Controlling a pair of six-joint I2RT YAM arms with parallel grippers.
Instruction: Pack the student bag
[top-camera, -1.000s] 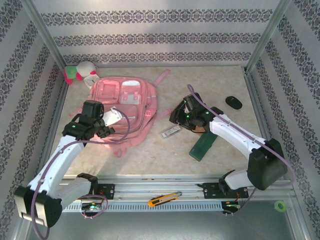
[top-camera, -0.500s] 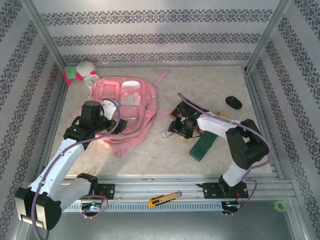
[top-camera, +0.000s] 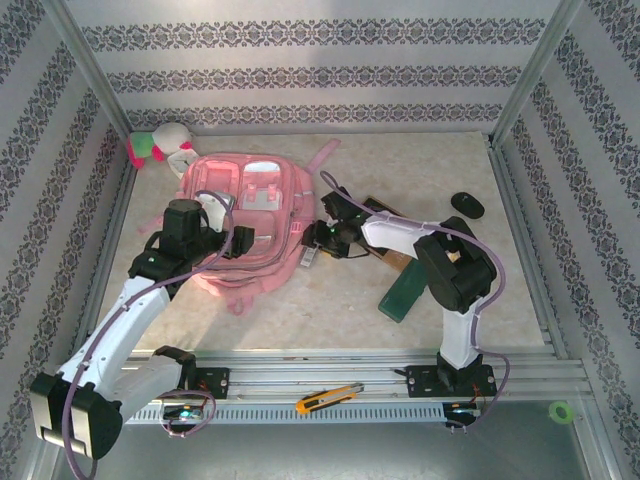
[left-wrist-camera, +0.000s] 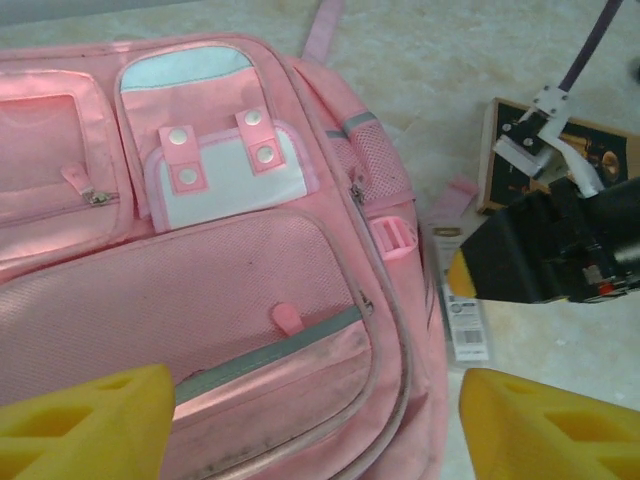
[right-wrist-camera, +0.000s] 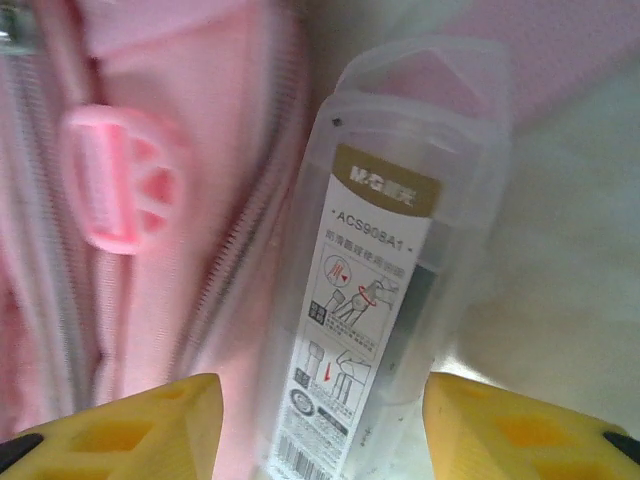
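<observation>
Soft pink fabric student bag (top-camera: 255, 215) on marbled tabletop (top-camera: 300, 310) — left claw (left-wrist-camera: 320, 425) gapes above it; right claw (right-wrist-camera: 320, 430), apart, straddles a clear plastic case (right-wrist-camera: 385, 280).

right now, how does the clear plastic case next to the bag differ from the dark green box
The clear plastic case is see-through with a printed label; the dark green box is opaque. The case lies against the edge of the student bag, between the jaws of the right gripper; the box lies apart from the bag. Both are long, narrow and lie flat on the table.
</observation>
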